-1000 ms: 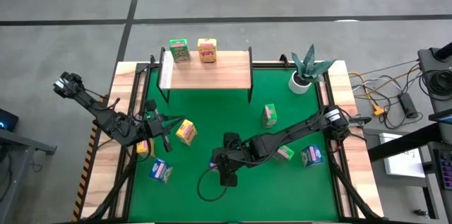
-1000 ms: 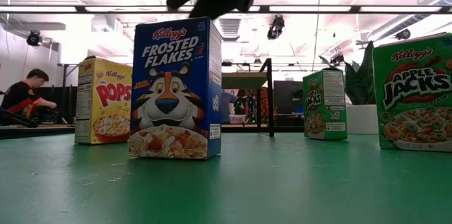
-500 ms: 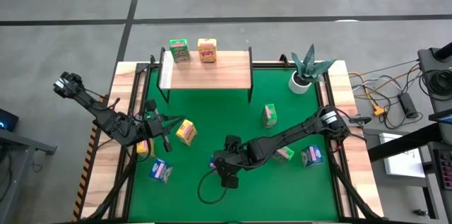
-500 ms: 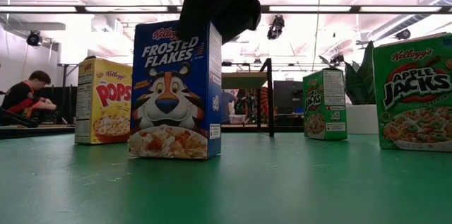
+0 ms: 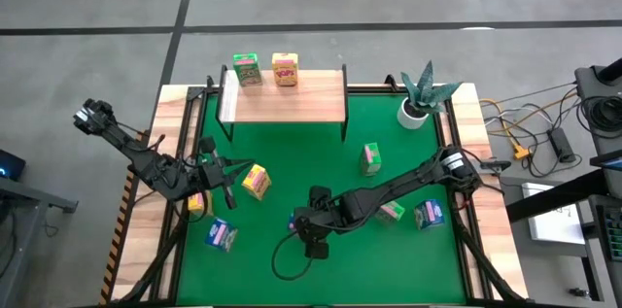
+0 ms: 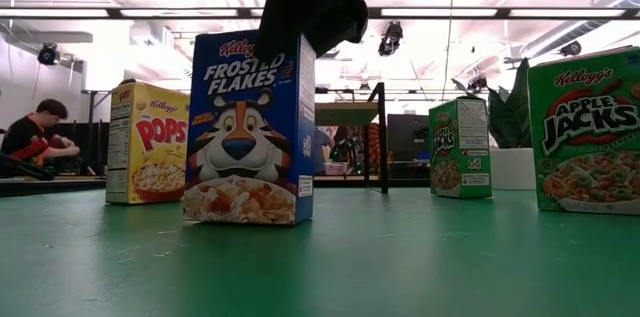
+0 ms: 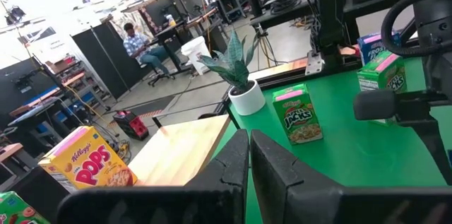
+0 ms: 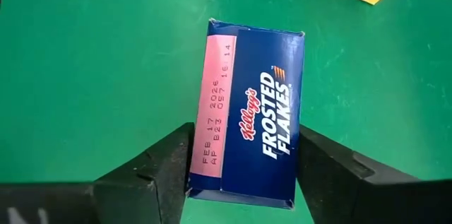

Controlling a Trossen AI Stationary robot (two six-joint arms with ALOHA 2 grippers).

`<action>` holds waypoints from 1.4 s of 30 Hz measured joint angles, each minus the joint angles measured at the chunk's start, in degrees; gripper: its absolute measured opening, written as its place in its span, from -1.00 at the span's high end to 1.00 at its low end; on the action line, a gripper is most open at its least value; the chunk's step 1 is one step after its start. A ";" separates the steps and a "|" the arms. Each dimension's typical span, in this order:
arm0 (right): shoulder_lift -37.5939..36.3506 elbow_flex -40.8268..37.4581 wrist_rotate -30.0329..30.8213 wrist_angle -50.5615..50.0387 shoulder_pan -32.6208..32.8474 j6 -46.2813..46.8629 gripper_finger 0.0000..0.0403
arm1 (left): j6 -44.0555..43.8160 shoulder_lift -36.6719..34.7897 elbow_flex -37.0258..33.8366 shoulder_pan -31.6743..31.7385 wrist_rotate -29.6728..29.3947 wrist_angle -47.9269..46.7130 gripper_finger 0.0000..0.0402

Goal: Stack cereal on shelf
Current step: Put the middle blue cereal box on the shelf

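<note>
My right gripper (image 5: 309, 222) reaches to the middle of the green mat and is closing on a blue Frosted Flakes box (image 6: 250, 127), which stands upright under it (image 8: 244, 164). My left gripper (image 5: 229, 173) waits shut at the mat's left side, beside a yellow box (image 5: 256, 182). The shelf (image 5: 285, 97) stands at the far edge, with a green box (image 5: 246, 68) and a yellow box (image 5: 285, 68) at the back of its plank. Other boxes lie about the mat: green (image 5: 371, 157), green-pink (image 5: 392, 211), blue (image 5: 428, 214), blue (image 5: 222, 235). My right gripper comes from above, pointing down, with the blue box's top end (image 8: 205, 174) between its two fingers (image 8: 164, 169), one on each opposite side. The box is upright and its bottom (image 6: 240, 219) still rests on the mat.
A potted plant (image 5: 422, 96) stands at the mat's far right corner. A yellow box (image 5: 197, 202) lies under the left arm. A black cable loops above the mat from the right gripper (image 5: 284, 257). A person (image 6: 35, 137) sits in the room beyond.
My right gripper has come down onto the top of the blue box and moved slightly to the right. The box has shifted a little under it, its top leaning slightly, with its bottom staying on the mat.
</note>
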 joint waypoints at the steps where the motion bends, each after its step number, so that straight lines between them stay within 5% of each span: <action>1: 0.00 0.00 0.00 0.00 0.00 -0.31 -0.05 | 0.00 0.00 0.00 0.00 0.02 0.00 1.00; 26: -5.24 1.38 -0.09 -2.84 -1.47 -8.13 0.10 | -0.21 0.00 0.00 0.01 0.01 0.02 1.00; 42: -20.24 7.78 -6.49 -14.15 -20.74 -35.69 0.12 | -0.68 0.02 0.02 0.02 0.02 0.13 1.00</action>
